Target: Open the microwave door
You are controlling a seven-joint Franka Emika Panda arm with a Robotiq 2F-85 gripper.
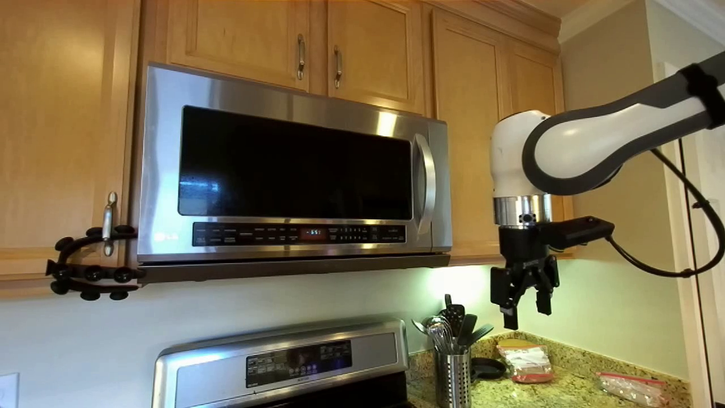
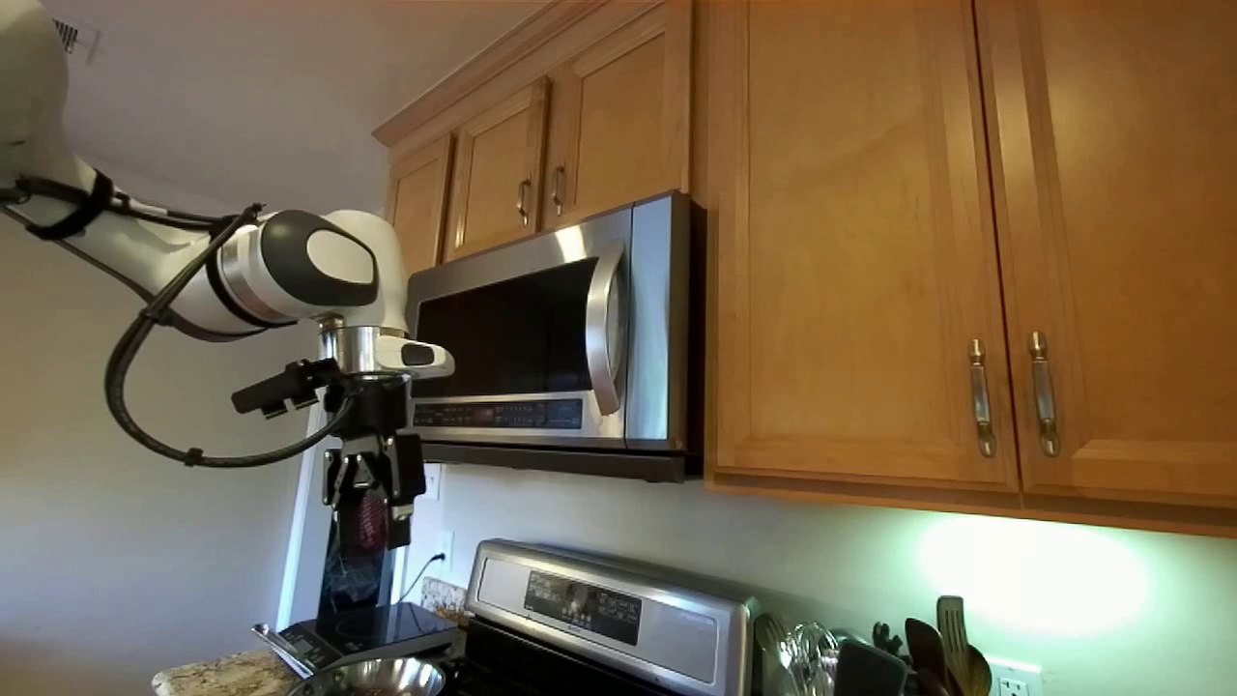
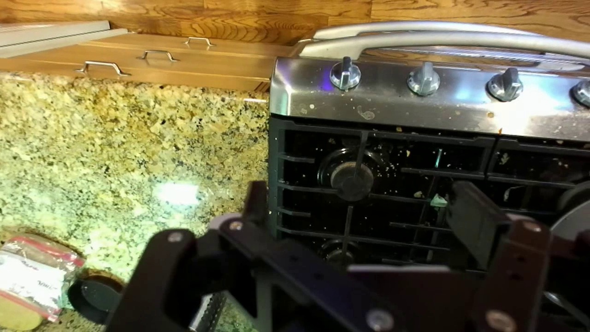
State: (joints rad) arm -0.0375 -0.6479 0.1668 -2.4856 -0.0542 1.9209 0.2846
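Stainless steel is framing the microwave door, which is sitting closed, by its look, beneath the wooden cabinets and above the stove. Its upright handle is bowing outward along the right edge in both exterior views, so the approach to it is likely forming the step in hand. Doing it well is probably requiring a lift of the hand to the handle's middle and a turn from downward to door-facing, straddling the handle before any squeezing. Pulling is then probably calling for a slow outward arc, the hinge presumably lying at the opposite edge. Out in front of the door, the arm is holding its wrist pointing down. The hand is hanging well apart from the handle, its fingers showing lower than the door; in the wrist view they are standing apart, released, with nothing between them.
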